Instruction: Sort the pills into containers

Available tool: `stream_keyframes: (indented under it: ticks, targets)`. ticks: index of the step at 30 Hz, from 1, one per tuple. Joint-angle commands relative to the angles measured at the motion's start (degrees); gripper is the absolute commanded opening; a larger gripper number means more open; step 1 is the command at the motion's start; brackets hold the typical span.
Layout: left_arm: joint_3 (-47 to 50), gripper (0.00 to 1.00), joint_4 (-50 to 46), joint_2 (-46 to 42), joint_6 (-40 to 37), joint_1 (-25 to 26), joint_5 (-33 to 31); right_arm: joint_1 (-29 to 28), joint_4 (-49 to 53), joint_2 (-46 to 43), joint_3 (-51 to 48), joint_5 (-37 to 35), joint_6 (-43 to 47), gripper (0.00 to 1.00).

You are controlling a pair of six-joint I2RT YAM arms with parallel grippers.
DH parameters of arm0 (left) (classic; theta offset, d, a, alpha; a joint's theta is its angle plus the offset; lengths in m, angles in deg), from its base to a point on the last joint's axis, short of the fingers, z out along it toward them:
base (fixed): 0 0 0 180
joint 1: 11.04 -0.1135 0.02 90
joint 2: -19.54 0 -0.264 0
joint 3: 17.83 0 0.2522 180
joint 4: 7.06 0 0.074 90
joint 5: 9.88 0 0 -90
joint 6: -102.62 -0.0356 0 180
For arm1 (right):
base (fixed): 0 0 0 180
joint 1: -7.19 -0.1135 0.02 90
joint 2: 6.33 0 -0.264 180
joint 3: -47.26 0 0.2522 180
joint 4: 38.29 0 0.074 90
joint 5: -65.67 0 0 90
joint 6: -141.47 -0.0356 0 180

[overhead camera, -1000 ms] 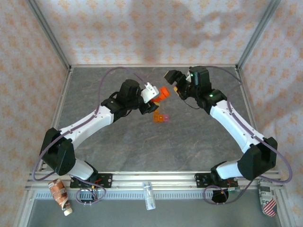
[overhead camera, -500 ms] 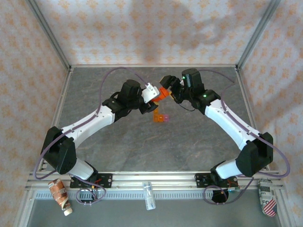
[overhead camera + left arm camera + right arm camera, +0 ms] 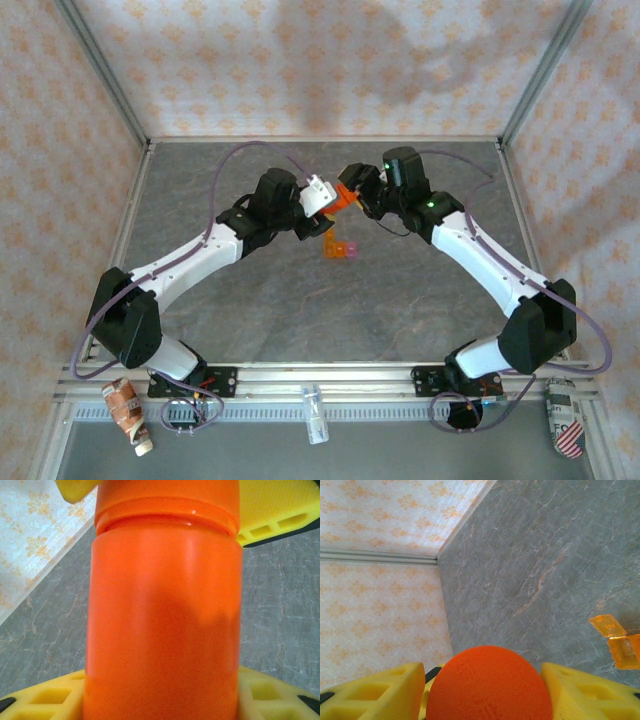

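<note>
Top external view: the containers [image 3: 340,249] lie flat on the counter [image 3: 250,290] near its middle. They are at 6 o'clock from the bottle [image 3: 343,197] and apart from both hands.
Containers, look: one tiny see-through box with two orange parts at 9 o'clock and a pink part at 3 o'clock, joined side by side.
Containers, lid: in the right wrist view an orange flap [image 3: 607,625] stands open at the 3 o'clock edge, so that part looks ready.
Containers, feel: I think the box is very light, thin and a bit bendy. It would skid on the smooth counter if bumped.
Containers, where to hold: by the long side walls, low down, and never by the thin flap. It may be best to leave it lying and drop things in from above.
Pills: I guess they are inside the bottle.
Bottle, place: it is up off the counter and tipped over, with its cap [image 3: 490,685] pointing to about 2 o'clock.
Bottle, feel: it looks hard, round, smooth and slippery. It needs a tight hold around the middle so it cannot spin.
Left hand [image 3: 330,207]: it comes in from 8 o'clock and is clamped on the bottle's body. Its yellow fingers [image 3: 40,700] press both sides.
Right hand [image 3: 358,186]: it comes in from 4 o'clock with its fingers [image 3: 385,690] on both sides of the cap. One side has a thin dark gap, so I cannot tell if it squeezes yet.
Risk: if the cap pops off fast, pills could spill and roll away.
</note>
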Motion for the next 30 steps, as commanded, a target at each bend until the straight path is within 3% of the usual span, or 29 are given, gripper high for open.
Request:
stream_keyframes:
  ticks: [1,7,14,19,24,27,30]
  targets:
    - [-1.0,0.0,3.2,0.8,0.3,0.6,-0.2,-0.4,-2.5,-0.1,-0.8,0.2,-0.4,0.62]
    - [-1.3,0.0,3.2,1.1,0.3,0.7,-0.1,-0.4,-2.6,0.1,-0.8,0.4,-0.4,0.58]
    - [-1.3,0.0,2.8,0.7,0.9,0.7,0.8,-0.5,-3.1,-0.2,-1.0,-0.4,2.0,0.37]
    - [-3.2,0.0,-1.6,-0.1,2.1,-0.2,7.2,1.9,-8.9,-2.1,-3.2,0.5,10.2,0.34]
    - [-3.3,0.0,-2.1,-1.7,7.8,-2.7,17.7,7.2,-20.8,-4.1,-7.5,12.1,22.1,0.35]
    - [-2.9,0.0,-1.0,-2.4,11.7,-4.3,23.6,9.8,-28.2,-4.5,-9.9,21.0,24.2,0.35]
    - [-2.1,0.0,0.5,-2.9,14.6,-5.4,27.6,10.3,-28.3,-3.9,-8.7,25.7,25.5,0.35]
